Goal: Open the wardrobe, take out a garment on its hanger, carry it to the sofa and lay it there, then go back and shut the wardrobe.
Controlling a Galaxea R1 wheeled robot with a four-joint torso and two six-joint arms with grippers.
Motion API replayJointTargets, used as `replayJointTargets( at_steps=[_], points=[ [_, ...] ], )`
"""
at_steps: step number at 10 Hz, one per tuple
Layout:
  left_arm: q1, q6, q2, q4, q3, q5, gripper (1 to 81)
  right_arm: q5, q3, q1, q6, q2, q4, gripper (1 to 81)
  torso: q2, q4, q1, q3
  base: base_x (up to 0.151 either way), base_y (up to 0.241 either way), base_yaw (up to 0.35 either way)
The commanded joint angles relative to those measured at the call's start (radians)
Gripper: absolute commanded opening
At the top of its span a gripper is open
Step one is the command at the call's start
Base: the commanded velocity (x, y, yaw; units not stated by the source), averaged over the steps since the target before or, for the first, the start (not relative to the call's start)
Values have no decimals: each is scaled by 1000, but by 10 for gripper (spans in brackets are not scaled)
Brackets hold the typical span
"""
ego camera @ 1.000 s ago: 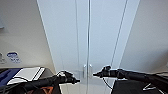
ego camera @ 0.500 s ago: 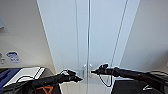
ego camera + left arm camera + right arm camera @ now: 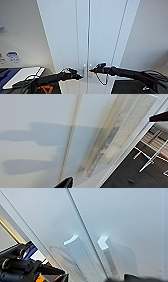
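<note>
The wardrobe (image 3: 87, 37) stands directly ahead, both doors closed — nothing of its inside visible. The left claw (image 3: 79, 76) and right claw (image 3: 91, 70) hover just beside the paired handles (image 3: 85, 255); the left is spread open, but whether the right is spread or pressed together, I cannot tell.

Wardrobe (image 3: 87, 37) runs past the head view's top and bottom edges. Both gripper tips at the handles (image 3: 87, 69) blur out, left fingers open, right finger state unreadable. Arms cut off at the edges.
</note>
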State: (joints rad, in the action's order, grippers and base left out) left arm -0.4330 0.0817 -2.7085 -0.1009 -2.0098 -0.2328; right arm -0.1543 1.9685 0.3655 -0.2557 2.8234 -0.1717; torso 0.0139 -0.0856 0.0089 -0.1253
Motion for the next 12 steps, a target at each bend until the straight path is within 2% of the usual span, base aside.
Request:
replayJointTargets(
  at_steps=[1, 8, 12],
  points=[
    [171, 1, -31, -5, -24, -11, 811, 5, 47, -170, -2, 50, 11, 811, 0, 0, 0, 0, 0, 0, 0],
    [174, 1, -182, -25, -182, -19, 811, 21, 249, -174, 10, 178, 3, 811, 0, 0, 1, -1, 0, 0, 0],
    [174, -5, -303, -25, -349, -2, 811, 22, 234, -177, 6, 181, 8, 811, 0, 0, 1, -1, 0, 0, 0]
  ],
)
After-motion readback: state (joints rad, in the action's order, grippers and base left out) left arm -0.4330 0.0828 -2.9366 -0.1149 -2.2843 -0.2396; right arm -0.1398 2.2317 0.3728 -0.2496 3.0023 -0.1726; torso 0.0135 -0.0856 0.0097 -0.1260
